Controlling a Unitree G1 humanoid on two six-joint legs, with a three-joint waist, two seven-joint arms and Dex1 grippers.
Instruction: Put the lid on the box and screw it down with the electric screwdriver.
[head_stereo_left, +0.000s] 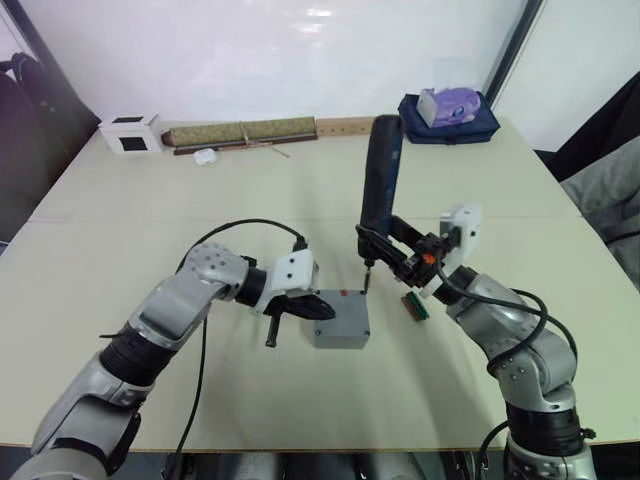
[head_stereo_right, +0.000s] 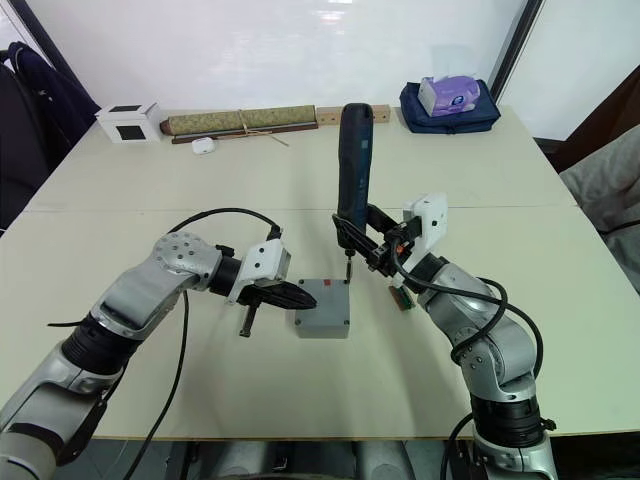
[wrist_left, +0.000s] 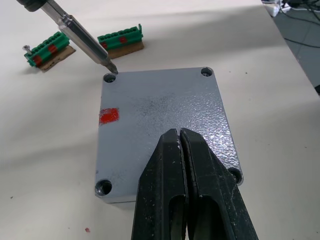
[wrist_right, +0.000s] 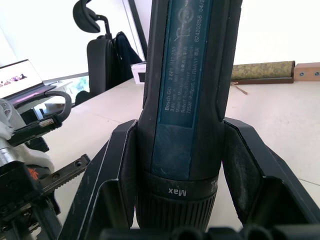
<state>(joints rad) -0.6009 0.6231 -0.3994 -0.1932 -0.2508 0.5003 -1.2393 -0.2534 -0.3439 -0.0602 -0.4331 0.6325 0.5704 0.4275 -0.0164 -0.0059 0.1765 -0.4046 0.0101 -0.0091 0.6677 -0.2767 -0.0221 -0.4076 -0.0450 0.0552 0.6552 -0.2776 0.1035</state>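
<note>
I see my right tool (wrist_right: 185, 200) clamped on the electric screwdriver (head_stereo_left: 381, 185), holding it upright with its bit at a corner hole of the lid (wrist_left: 160, 107). My left tool (wrist_left: 181, 145) presses its closed fingers on the lid, seated on the box (head_stereo_left: 340, 335) mid-tabletop (head_stereo_left: 150, 200).

Left gripper (wrist_left: 180, 137) fingers pressed together, tips resting on the grey lid (wrist_left: 160, 107), which sits flush on the box (wrist_left: 117, 199). Red mark (wrist_left: 109, 116) on lid. Screwdriver bit (wrist_left: 90, 42) tip at one corner hole (wrist_left: 109, 78). Two green terminal blocks (wrist_left: 82, 45) on the table (wrist_left: 45, 150) beyond.
</note>
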